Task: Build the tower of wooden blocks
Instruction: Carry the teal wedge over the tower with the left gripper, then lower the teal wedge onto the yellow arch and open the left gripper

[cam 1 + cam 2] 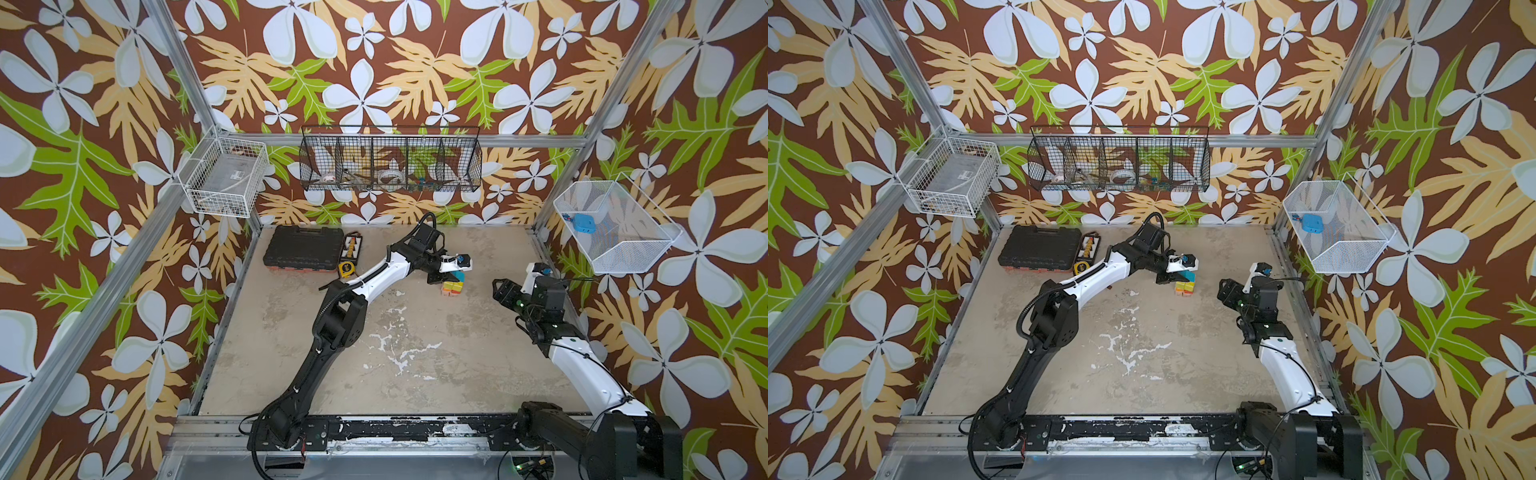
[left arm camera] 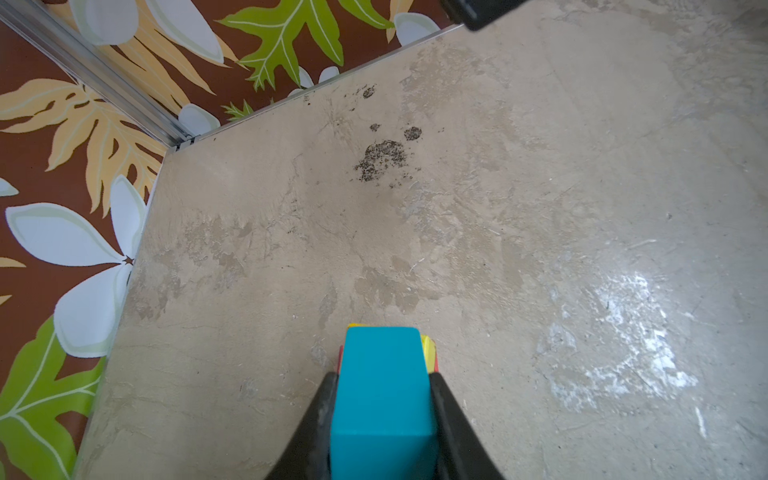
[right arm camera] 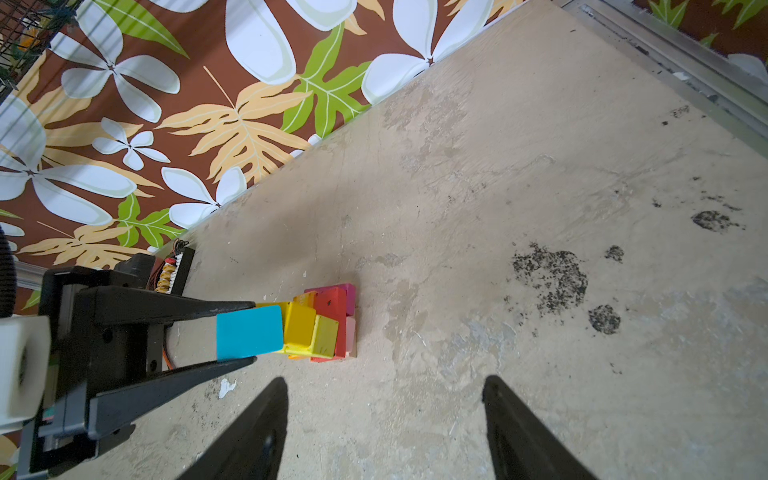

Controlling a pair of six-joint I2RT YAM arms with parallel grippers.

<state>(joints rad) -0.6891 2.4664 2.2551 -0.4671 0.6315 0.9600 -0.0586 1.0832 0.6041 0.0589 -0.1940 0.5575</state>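
The tower stands on the floor at mid-back, a small stack of pink, red, orange and yellow wood blocks. My left gripper is shut on a teal block, one finger on each side. The teal block sits directly over the tower's yellow top; I cannot tell whether it rests on it. My right gripper hangs open and empty to the right of the tower, pointing toward it.
A black tool case, a bit holder and a yellow tape measure lie at the back left. Wire baskets hang on the walls: white, black, white mesh. The left arm spans the floor's middle.
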